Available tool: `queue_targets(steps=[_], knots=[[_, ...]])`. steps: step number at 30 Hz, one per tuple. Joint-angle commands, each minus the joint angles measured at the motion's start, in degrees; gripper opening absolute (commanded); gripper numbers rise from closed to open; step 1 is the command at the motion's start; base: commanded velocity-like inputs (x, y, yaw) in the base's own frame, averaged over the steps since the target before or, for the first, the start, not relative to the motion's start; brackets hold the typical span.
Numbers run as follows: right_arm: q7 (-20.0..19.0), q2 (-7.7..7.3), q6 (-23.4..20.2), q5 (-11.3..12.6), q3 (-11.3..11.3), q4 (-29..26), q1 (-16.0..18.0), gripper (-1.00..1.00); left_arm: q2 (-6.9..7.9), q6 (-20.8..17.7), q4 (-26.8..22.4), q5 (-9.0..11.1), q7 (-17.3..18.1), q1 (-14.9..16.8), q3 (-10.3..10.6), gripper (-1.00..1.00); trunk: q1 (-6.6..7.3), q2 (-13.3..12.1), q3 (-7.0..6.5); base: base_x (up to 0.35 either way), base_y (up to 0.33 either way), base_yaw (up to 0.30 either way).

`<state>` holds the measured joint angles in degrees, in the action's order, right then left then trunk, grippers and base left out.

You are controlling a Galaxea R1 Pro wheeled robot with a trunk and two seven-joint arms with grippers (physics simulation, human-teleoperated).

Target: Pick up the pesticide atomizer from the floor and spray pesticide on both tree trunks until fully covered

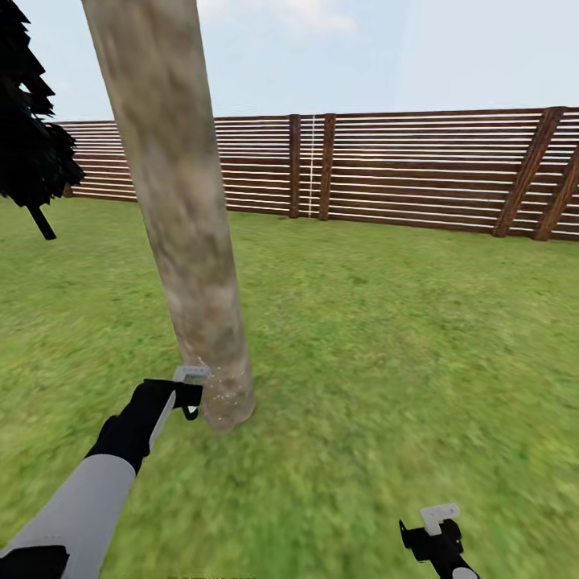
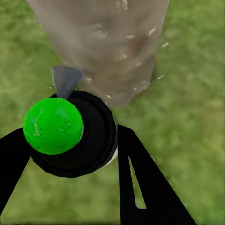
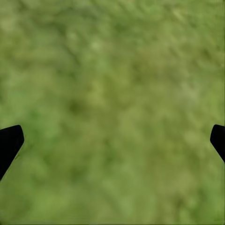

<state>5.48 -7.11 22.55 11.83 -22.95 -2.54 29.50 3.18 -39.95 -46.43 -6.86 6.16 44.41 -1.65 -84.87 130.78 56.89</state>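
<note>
A pale grey-brown mottled tree trunk (image 1: 181,217) rises from the grass (image 1: 386,338), close in front of me and left of centre. Whitish specks fleck its base (image 1: 219,392). My left gripper (image 1: 186,394) sits right beside that base, shut on the pesticide atomizer (image 2: 89,136). The atomizer is a round black bottle whose cap shows bright green (image 2: 53,125). Its grey nozzle (image 2: 65,79) points at the trunk (image 2: 108,47). My right gripper (image 1: 438,523) hangs low at the right over bare grass, open, with both fingertips (image 3: 9,143) wide apart.
A brown slatted wooden fence (image 1: 418,169) closes off the lawn at the back. A near-black conifer (image 1: 28,137) stands at the far left. Open grass stretches to the right of the trunk and behind it.
</note>
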Motion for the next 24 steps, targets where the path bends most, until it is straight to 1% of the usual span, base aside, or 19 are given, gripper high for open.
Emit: queue_targets(steps=[1,3,5,10,15,24], knots=[[0.1,-0.01,0.1,0.5,-0.5,0.0,0.0,1.0,0.09,-0.2,-0.1,-0.6,0.5,0.0,-0.2,-1.0,0.01,0.0,0.05,0.0,0.0,0.273],[0.1,-0.01,0.1,0.5,-0.5,0.0,0.0,1.0,0.49,-0.2,-0.1,-0.7,0.5,-0.1,-0.5,-1.0,0.01,0.0,0.05,0.0,-0.157,0.116],[0.1,-0.01,0.1,0.5,-0.5,0.0,0.0,1.0,0.52,-0.2,-0.1,-0.7,0.5,-0.2,-0.5,-1.0,0.01,0.0,0.05,0.0,-0.242,0.028],[0.1,-0.01,0.1,0.5,-0.5,0.0,0.0,1.0,0.02,-0.1,-0.1,-0.6,0.3,-0.5,-0.4,-1.0,0.01,0.0,0.05,0.0,-0.268,0.003],[0.1,-0.01,0.1,0.4,-0.5,0.0,0.0,1.0,-0.1,-0.1,-0.1,-0.6,0.1,-0.4,-0.4,-1.0,0.01,0.0,0.05,0.001,-0.272,0.0],[0.1,-0.01,0.1,0.5,-0.5,0.0,0.0,1.0,0.45,-0.1,-0.1,-0.6,-0.1,-0.3,-0.6,-1.0,0.01,0.0,0.05,0.056,-0.272,0.001]])
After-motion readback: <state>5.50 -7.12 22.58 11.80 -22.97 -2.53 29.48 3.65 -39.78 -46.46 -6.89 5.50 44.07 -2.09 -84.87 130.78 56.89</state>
